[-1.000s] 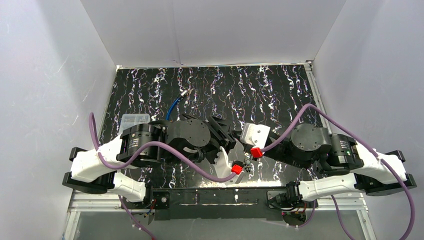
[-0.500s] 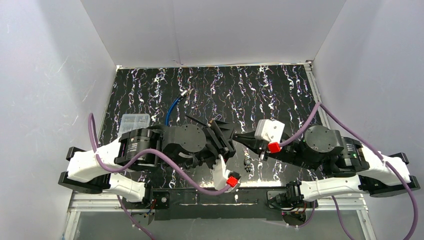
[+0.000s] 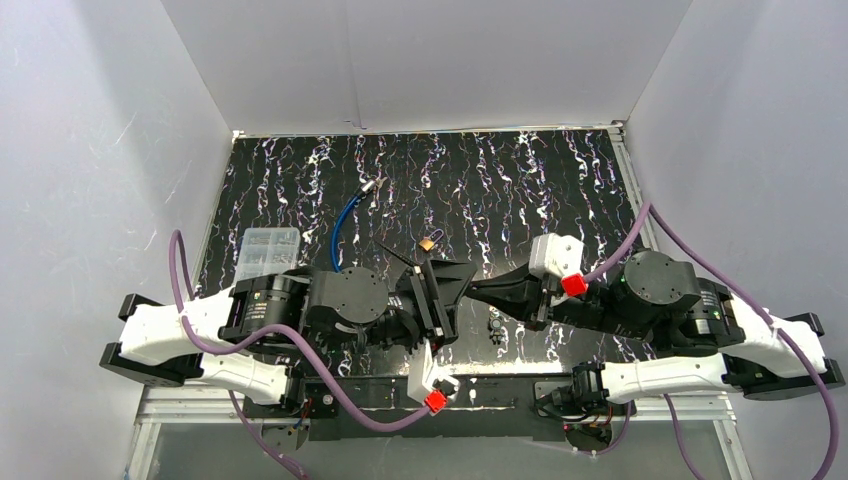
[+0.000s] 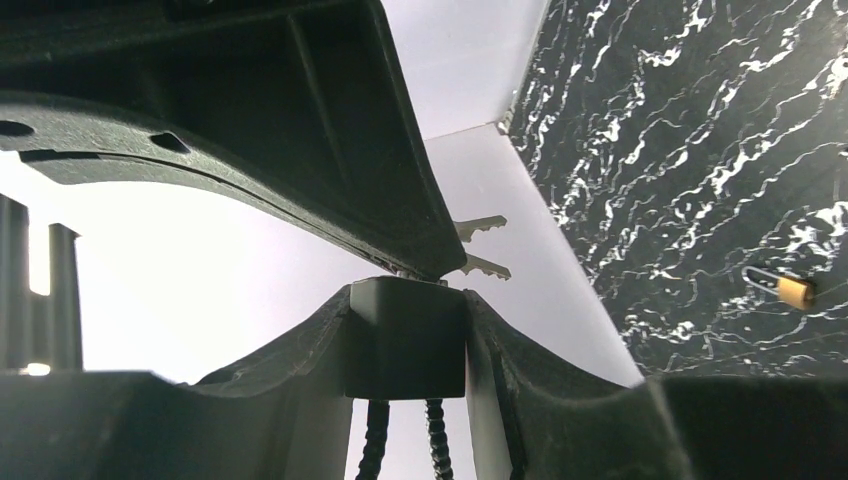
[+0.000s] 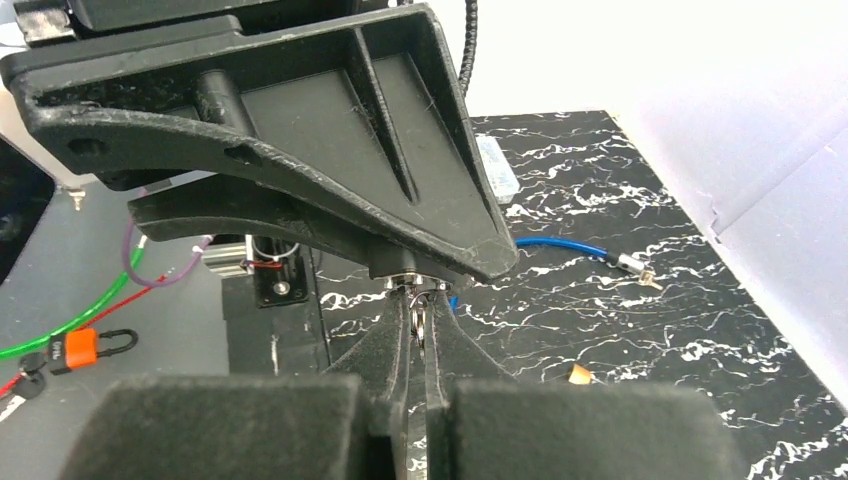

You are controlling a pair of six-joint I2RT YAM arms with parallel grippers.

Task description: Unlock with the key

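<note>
My left gripper [image 4: 405,300] is shut on a black block-shaped lock [image 4: 405,340] with two braided black cords hanging below it. My right gripper [image 5: 420,312] is shut on the metal key [image 5: 421,322], right at the lock's face under the left gripper's fingers [image 5: 420,215]. Two spare key blades [image 4: 482,246] stick out beyond the lock. From above, the left gripper [image 3: 452,285] and right gripper [image 3: 480,288] meet tip to tip over the mat's near middle.
A small brass padlock [image 3: 427,243] lies on the black marbled mat [image 3: 560,180] just behind the grippers. A blue cable [image 3: 347,215] and a clear plastic box [image 3: 268,243] sit at the left. A small dark item [image 3: 494,325] lies near the front edge. White walls enclose the mat.
The left wrist has rolled, swinging its camera down toward the front edge. The right arm has turned its gripper. The brass padlock has come into view behind the grippers.
</note>
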